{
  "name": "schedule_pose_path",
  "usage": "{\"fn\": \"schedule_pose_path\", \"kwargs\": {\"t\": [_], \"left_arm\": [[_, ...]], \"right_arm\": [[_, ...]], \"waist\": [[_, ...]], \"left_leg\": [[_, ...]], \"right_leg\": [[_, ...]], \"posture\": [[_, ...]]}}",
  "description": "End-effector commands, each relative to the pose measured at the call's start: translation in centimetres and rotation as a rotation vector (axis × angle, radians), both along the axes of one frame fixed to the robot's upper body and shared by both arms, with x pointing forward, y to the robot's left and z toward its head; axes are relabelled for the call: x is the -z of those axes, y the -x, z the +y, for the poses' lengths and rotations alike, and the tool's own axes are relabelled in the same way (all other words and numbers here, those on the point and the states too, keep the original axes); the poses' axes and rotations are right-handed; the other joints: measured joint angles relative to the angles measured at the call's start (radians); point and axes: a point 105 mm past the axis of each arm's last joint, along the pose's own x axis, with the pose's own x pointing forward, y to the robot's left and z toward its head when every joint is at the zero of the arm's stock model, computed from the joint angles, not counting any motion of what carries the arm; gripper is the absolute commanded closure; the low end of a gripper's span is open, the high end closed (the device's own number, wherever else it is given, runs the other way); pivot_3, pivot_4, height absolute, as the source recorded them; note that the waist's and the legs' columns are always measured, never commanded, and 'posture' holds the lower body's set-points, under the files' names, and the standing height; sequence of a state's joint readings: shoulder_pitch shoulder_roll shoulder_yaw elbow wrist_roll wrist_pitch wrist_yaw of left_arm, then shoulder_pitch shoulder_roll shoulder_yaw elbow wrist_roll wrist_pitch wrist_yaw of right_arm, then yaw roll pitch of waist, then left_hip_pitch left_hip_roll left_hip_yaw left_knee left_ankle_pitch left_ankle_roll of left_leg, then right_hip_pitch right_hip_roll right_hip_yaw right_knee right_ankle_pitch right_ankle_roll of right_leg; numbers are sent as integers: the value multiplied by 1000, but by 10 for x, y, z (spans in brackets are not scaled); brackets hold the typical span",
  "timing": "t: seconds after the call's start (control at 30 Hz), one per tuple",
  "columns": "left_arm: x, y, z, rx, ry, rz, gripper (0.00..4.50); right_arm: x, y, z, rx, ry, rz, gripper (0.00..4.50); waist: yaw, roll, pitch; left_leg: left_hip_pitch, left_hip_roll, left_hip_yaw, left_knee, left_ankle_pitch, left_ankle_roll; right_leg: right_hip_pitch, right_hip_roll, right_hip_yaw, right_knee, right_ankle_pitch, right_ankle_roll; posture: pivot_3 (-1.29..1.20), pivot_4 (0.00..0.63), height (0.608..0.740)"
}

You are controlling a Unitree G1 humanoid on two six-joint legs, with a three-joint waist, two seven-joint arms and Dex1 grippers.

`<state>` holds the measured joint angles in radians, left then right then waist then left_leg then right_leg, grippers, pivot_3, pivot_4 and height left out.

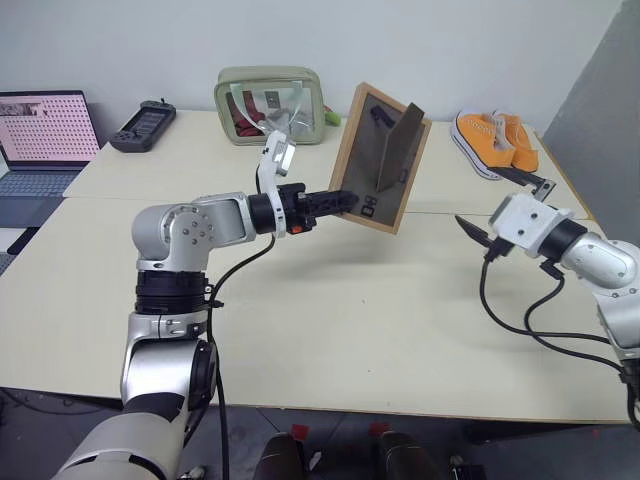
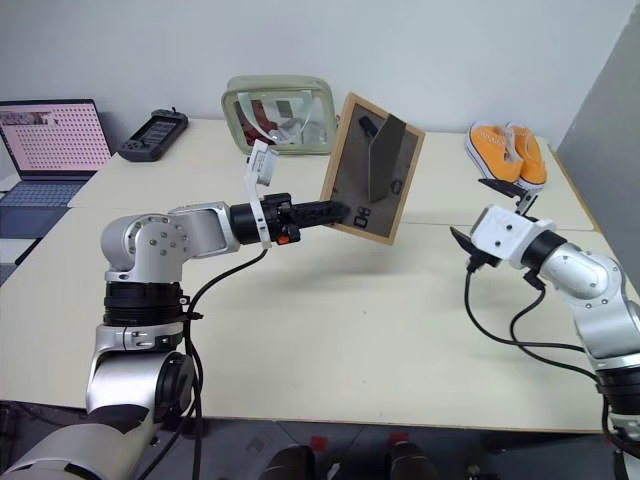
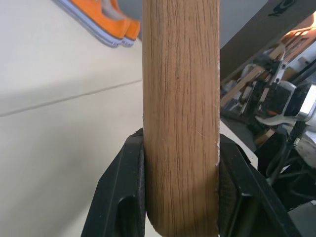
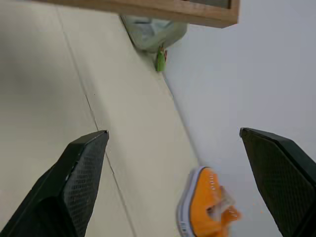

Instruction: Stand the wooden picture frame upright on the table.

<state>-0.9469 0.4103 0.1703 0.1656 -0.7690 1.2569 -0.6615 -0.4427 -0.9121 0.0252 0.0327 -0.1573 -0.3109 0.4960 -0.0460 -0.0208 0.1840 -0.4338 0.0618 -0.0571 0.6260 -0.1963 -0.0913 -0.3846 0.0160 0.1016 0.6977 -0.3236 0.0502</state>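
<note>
Cream table (image 1: 330, 330) fills the room. Above it, the left claw (image 1: 345, 203) pinches the wooden picture frame (image 1: 380, 158) by its left edge, stand unfolded. Off to its side, the right claw (image 1: 478, 236) gapes empty. Next: grip the frame with the right claw, then release the left.

The left arm reaches forward across the middle, bent at the elbow, with its silver wrist held about level. Its black two-fingered left claw (image 1: 345, 203) is squeezed onto the edge of the small light-wood picture frame (image 1: 381, 157), one finger (image 3: 126, 190) pressing each side. The right arm sits out to the right side, and its right claw (image 4: 180, 185) is spread wide with nothing in it.
</note>
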Motion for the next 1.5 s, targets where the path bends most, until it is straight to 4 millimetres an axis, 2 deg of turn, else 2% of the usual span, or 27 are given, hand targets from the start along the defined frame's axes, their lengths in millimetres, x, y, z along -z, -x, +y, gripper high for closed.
{"fn": "schedule_pose_path", "kwargs": {"t": [0.03, 0.27, 0.43, 0.6, 0.83, 1.07, 1.17, 1.43, 1.5], "left_arm": [[-11, 14, -1, 56, 24, 59, 3224], [3, 42, -9, 215, 16, 236, 3224], [6, 51, -8, 251, 4, 261, 3224], [6, 50, -4, 237, 9, 302, 3224], [9, 54, -2, 244, 7, 335, 3224], [10, 55, -5, 247, 12, 355, 3224], [9, 55, -6, 250, 12, 357, 3224], [6, 55, -7, 245, 20, 359, 3224], [7, 55, -7, 246, 21, 365, 3224]], "right_arm": [[-4, 2, 7, -89, 175, -197, 6], [15, -4, 23, -233, 334, -394, 6], [25, -10, 29, -276, 328, -471, 6], [21, -13, 38, -300, 293, -555, 6], [1, -16, 49, -315, 253, -681, 6], [-1, -15, 57, -345, 241, -703, 6], [2, -14, 62, -366, 240, -704, 532], [5, -14, 64, -377, 237, -702, 2491], [4, -13, 64, -380, 236, -705, 2828]], "waist": [[-2, 0, 0], [-6, 0, 0], [-7, 0, 0], [-8, 0, 0], [-8, 0, 0], [-8, 0, 0], [-8, 0, 0], [-8, 0, 0], [-8, 0, 0]], "left_leg": [[0, 0, 0, 0, 0, 0], [0, 0, 0, 1, 2, -3], [1, 0, 0, 1, 2, -4], [1, -1, 0, 1, 2, -4], [1, -1, -1, 2, 2, -4], [1, -2, -1, 2, 2, -4], [1, -2, -1, 2, 2, -4], [1, -2, -1, 2, 2, -4], [1, -2, -1, 3, 2, -4]], "right_leg": [[0, 0, 0, 0, 0, 0], [0, 0, 0, 1, 0, 0], [0, -1, 1, 1, 0, 0], [0, -1, 1, 2, 0, 0], [0, -2, 1, 3, 0, -1], [0, -2, 1, 3, 0, -1], [0, -2, 1, 3, 0, -1], [0, -2, 1, 4, 0, -1], [0, -2, 1, 5, 0, -1]], "posture": [[0, 150, 740], [0, 150, 740], [0, 150, 740], [0, 150, 740], [0, 150, 740], [0, 150, 740], [0, 150, 740], [0, 150, 740], [0, 150, 740]]}}
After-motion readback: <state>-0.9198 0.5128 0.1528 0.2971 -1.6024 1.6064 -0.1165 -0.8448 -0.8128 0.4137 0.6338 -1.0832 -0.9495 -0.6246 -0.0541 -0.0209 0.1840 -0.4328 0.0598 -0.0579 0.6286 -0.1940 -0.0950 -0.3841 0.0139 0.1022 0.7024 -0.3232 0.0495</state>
